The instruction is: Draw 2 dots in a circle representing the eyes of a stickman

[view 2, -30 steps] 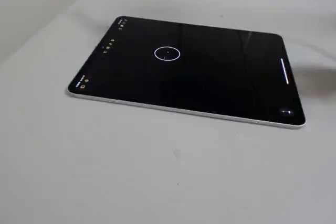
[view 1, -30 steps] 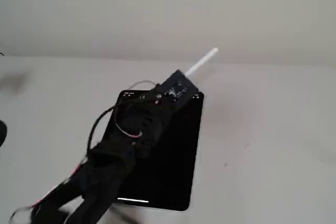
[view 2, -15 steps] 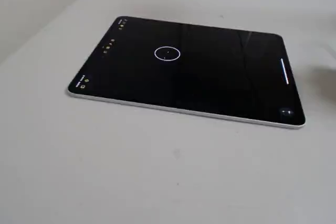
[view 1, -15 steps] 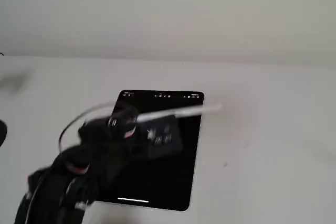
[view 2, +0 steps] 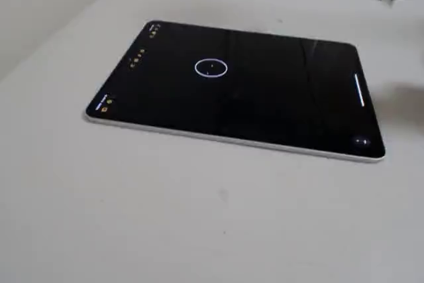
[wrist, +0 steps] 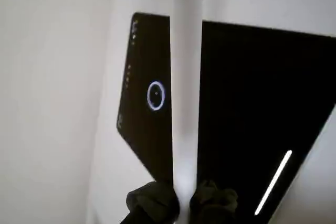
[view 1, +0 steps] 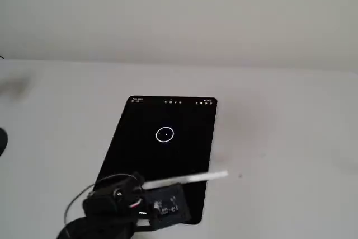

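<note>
A pale grey worktop point(view 2: 199, 217) below a plain wall carries one black tablet point(view 2: 278, 107). In a fixed view the dark arm point(view 1: 106, 216) sits low at the tablet's near edge, its gripper point(wrist: 181, 200) clamped on a single white stylus point(wrist: 185, 77) that lies nearly level, tip pointing right and held above the screen. One white circle point(view 2: 211, 67) glows on the far half of the screen, well apart from the stylus. Inside it one faint dot point(view 2: 211, 67) shows; a second cannot be made out.
</note>
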